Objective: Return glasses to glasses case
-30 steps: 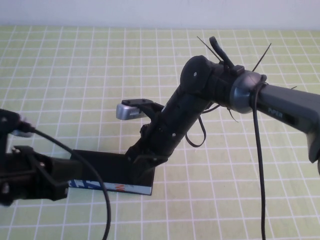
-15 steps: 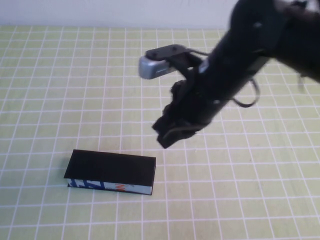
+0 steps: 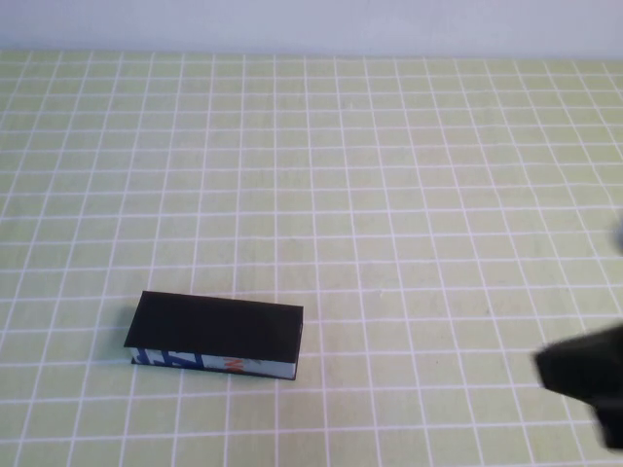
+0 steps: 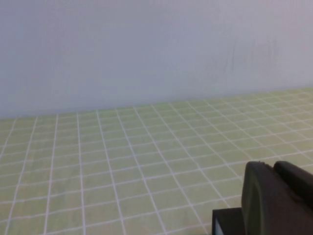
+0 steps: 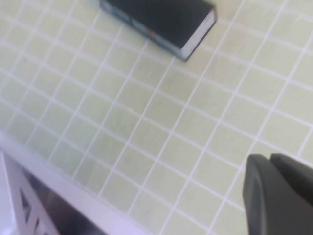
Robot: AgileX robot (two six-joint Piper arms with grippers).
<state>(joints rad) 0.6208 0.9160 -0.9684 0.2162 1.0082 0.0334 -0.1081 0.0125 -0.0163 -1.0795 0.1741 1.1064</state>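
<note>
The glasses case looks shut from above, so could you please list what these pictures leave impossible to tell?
- Glasses: in no view; whether they lie inside the closed glasses case is hidden by its lid.
- Case print: too small to read in the high view; cut by the frame edge in the right wrist view.
- Right gripper: closed, partly out of frame, a dark blur low right in the high view.
- Left gripper: only a dark corner shows at the left wrist frame's edge.

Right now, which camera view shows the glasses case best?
The high view: the whole closed glasses case lies flat on the table, printed front edge visible. The right wrist view shows it cut off by the picture's edge. The left wrist view does not clearly show it.
</note>
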